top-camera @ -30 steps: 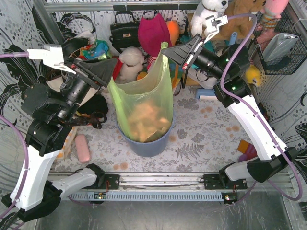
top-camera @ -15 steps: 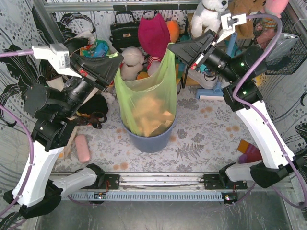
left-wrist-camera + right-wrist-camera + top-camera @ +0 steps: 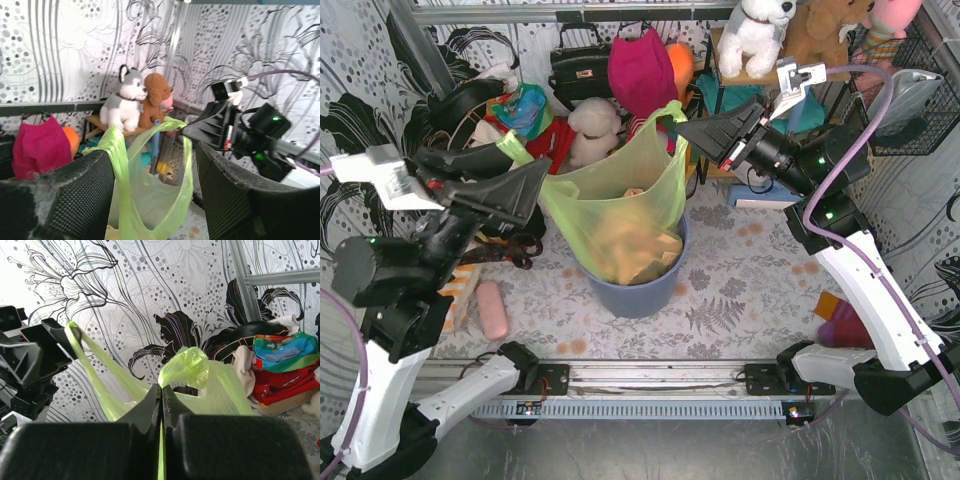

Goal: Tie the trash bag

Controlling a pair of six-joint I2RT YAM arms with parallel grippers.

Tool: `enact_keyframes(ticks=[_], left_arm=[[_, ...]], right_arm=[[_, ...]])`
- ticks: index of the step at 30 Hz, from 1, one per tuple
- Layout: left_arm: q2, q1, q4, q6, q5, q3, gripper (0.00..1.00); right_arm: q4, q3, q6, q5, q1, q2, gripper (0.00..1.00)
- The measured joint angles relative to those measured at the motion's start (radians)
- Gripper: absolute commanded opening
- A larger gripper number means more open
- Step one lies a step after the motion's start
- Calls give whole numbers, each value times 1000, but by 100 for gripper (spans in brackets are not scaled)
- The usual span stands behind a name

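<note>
1. Two arms in play, starting far left: the left gripper (image 3: 154, 152) is up at bag-top height with its jaws standing well apart, so it's not pinching anything.
2. The left loop handle (image 3: 512, 148) is hooked over one finger (image 3: 75, 195). In the left wrist view the green strip drapes down the inner side of that finger.
3. Lower down, a pink oblong thing (image 3: 492, 308) lies on the floral tablecloth (image 3: 750, 270), apart from the bin.
4. Middle: the trash bag (image 3: 620, 205), lime-green and see-through, has its bottom sitting in the blue-grey bin (image 3: 632, 295). Its top is stretched wide between the two arms, and crumpled tan paper (image 3: 632, 245) shows through the plastic.
5. Behind the bag there's a white plush (image 3: 590, 128), a magenta cloth bag (image 3: 640, 70) and a black handbag (image 3: 580, 65).
6. The right loop handle (image 3: 670, 108) bunches up just above the right gripper's tips.
7. The right gripper (image 3: 161, 390) is clamped on that handle. In the right wrist view its fingers are pressed together with only a thin green sliver between them.
8. Up on the shelf behind it sit a husky plush (image 3: 125, 102) and a brown teddy (image 3: 155, 97), side by side.
</note>
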Motion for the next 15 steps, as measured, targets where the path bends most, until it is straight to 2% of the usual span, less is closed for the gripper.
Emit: enact_keyframes(ticks=[5,8,12,15], left_arm=[[-35,0,-11,-69,100,37,75],[-3,0,-31,-108,174,101,75],[77,0,-115,-125,194,215,76],[109,0,-188,-124,168,232,77]], right_arm=[[-2,0,-2,-1,0,-2,0],[-3,0,-1,0,0,-2,0],[-3,0,-1,-1,0,-2,2],[-3,0,-3,-1,0,-2,38]])
